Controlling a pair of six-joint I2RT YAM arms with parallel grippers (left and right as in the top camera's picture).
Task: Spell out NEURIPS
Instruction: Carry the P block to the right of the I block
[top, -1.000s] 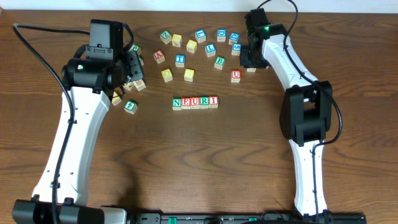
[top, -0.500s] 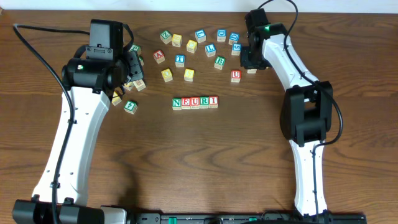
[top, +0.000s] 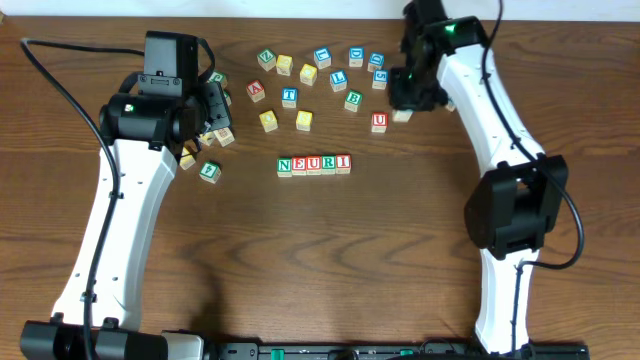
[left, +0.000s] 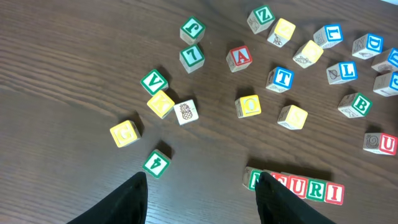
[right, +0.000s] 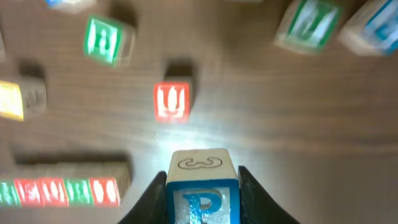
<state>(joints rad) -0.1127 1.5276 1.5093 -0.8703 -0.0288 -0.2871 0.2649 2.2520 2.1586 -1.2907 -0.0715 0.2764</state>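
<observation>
My right pincer (right: 202, 199) clamps the P block (right: 202, 186) above the desk (right: 280, 124), ready for the NEURI row (right: 65, 190) at lower left; left pincer (left: 202, 193) gapes empty.

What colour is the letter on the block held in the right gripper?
Blue, on the P block; it shows best in the right wrist view.

**A Big Brown Wooden Worktop**

The worktop (top: 300, 260) is made of dark brown wood. Thin, darker lines run across it from the left edge to the right edge. Seen from above, the wood fills almost everything. Along the far edge there is a thin pale strip (top: 300, 5), too small to tell what it is. In the right wrist view, a bright patch (right: 186, 134) of light shines on the wood.
</observation>
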